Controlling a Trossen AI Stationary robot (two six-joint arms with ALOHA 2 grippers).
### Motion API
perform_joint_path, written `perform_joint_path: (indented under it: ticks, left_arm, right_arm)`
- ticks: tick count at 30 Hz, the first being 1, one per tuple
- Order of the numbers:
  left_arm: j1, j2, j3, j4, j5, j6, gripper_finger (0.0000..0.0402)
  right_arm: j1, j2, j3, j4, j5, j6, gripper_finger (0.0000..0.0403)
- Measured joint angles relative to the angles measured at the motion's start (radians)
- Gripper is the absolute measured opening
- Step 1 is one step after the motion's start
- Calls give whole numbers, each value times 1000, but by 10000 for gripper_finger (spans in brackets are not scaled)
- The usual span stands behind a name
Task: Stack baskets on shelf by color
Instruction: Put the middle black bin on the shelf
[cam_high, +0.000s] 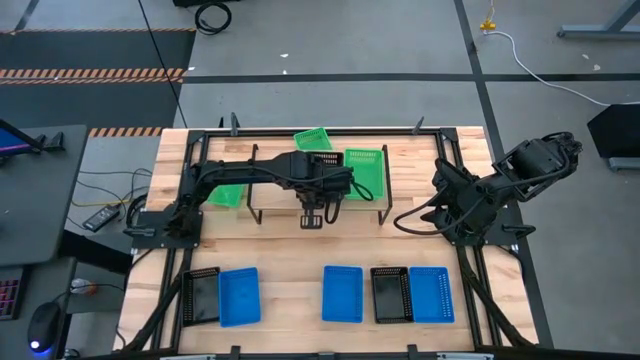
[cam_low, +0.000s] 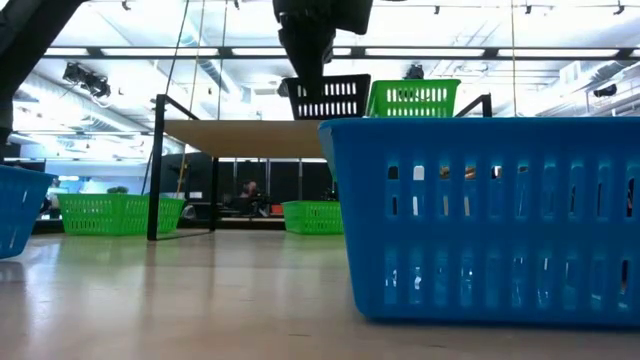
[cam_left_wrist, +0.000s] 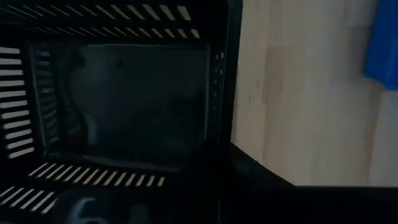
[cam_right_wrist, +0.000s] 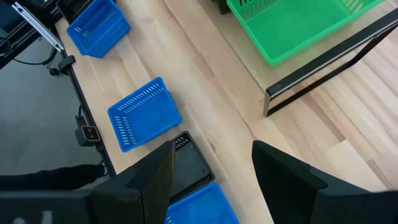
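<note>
left gripper (cam_high: 313, 217) pinches a black basket (cam_low: 333, 98) over the shelf (cam_high: 345, 199) top's front edge — right gripper (cam_right_wrist: 211, 163) spread, idle at the bench's right edge.

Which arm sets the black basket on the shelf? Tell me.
Left. The left hand grips the black basket above the shelf; the right hand waits open, off to the side.

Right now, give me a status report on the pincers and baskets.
Left pincer over the shelf, black basket beneath it, grip unconfirmed. Right pincer open, parked at table's right. Green basket on shelf. Path unobstructed.
</note>
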Motion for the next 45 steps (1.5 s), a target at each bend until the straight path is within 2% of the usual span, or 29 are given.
perform_joint_path:
  ticks: [14,24,34,45]
  left_arm:
    - [-2,0,0,50,-22,-127,11]
    - [16,0,0,-81,-38,-6,11]
    - [17,0,0,-26,-37,9,16]
    - [17,0,0,-11,-35,27,60]
  right_arm:
    - [0,0,0,3,0,9,220]
    - [0,0,0,7,-8,10,220]
    - [0,0,0,7,-8,9,220]
    - [0,0,0,6,-8,6,220]
